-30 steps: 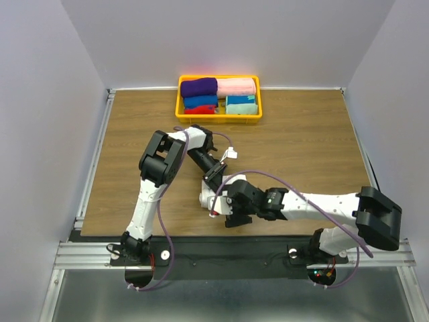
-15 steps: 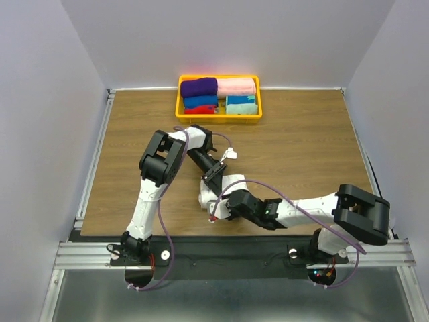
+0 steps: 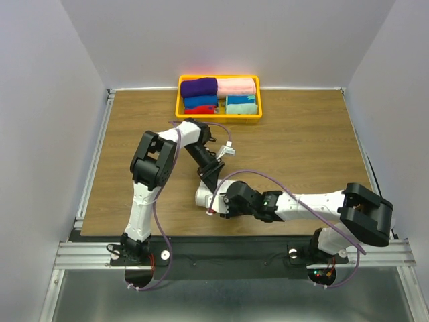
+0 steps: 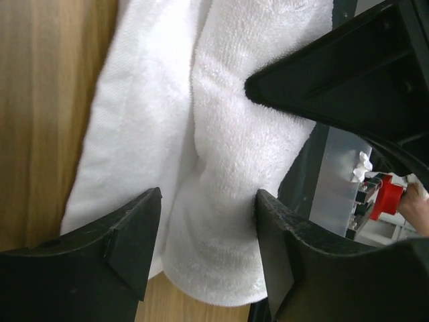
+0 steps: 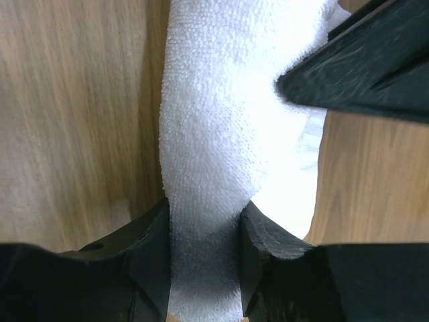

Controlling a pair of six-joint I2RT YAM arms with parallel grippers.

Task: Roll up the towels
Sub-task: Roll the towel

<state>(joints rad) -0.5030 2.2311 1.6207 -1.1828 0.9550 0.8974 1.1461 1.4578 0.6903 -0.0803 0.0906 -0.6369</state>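
Note:
A white towel (image 3: 203, 195), partly rolled, lies on the wooden table near the front middle. In the left wrist view the towel (image 4: 221, 154) is a thick roll between my left fingers. My left gripper (image 3: 212, 176) (image 4: 208, 225) is open and straddles the roll's end, its right finger (image 4: 288, 255) against the cloth. My right gripper (image 3: 218, 202) (image 5: 204, 231) is shut on the towel (image 5: 214, 134), pinching a fold of it. Each wrist view shows the other gripper's black finger at its upper right.
A yellow basket (image 3: 219, 119) stands at the back middle with several rolled towels: purple (image 3: 199, 86), pink (image 3: 236, 86), blue (image 3: 200, 101), teal (image 3: 241, 104), red (image 3: 199, 110). Grey walls close in the table on three sides.
My right gripper came in from the right and shut on the towel. My left gripper opened around the roll, and the left arm's elbow swung leftward.

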